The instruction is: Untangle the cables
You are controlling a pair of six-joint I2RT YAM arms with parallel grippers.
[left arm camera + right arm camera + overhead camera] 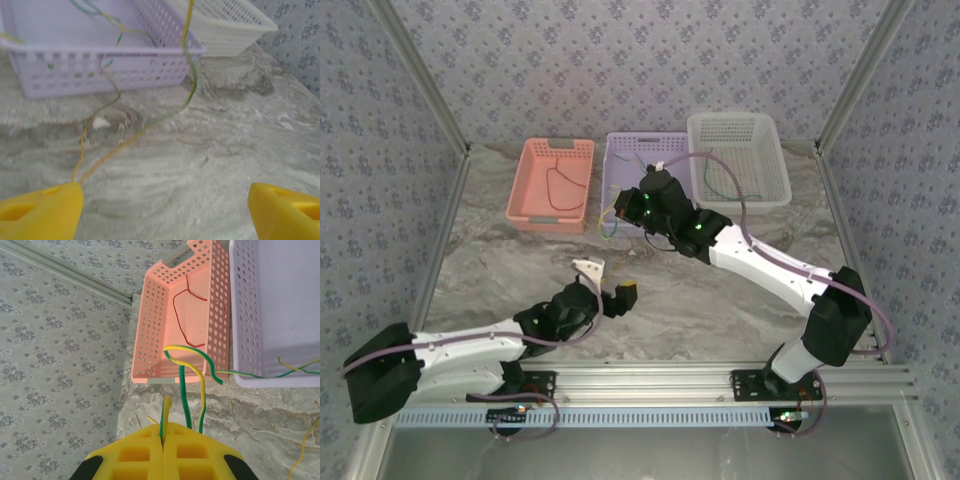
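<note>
Your right claw (164, 432) is clamped tight, its two yellow blocky fingers pressed flat together with the green-and-yellow cable (182, 390) pinched between them. The thin strands rise from the seam, loop over, and one green end trails off toward the lilac basket (235, 315). From above, that arm reaches from its base at the right, diagonally across the bench (200, 165), with the wrist raised over the near left corner of the lilac basket.

Your left claw (160, 212) stands wide, gripping nothing, with bare bench between its yellow wedge-shaped tips. Its arm lies low, the forearm stretched along the near bench toward the middle and the claw facing the lilac basket. Thin yellow and green strands drape over that basket's near rim, curl across the bench and end at one of the fingers (40, 212); you cannot tell whether they touch it.

Three plastic baskets sit in a row at the far side. The salmon basket (150, 330) has walls punched with round holes and holds a thin red cable (175, 310) in a loose bend. The lilac one has slotted sides. The white basket (235, 25) is fine mesh, with a thin green strand (712, 180) inside. The bench is smooth, grey and marbled; the walls (650, 60) carry a small floral print
</note>
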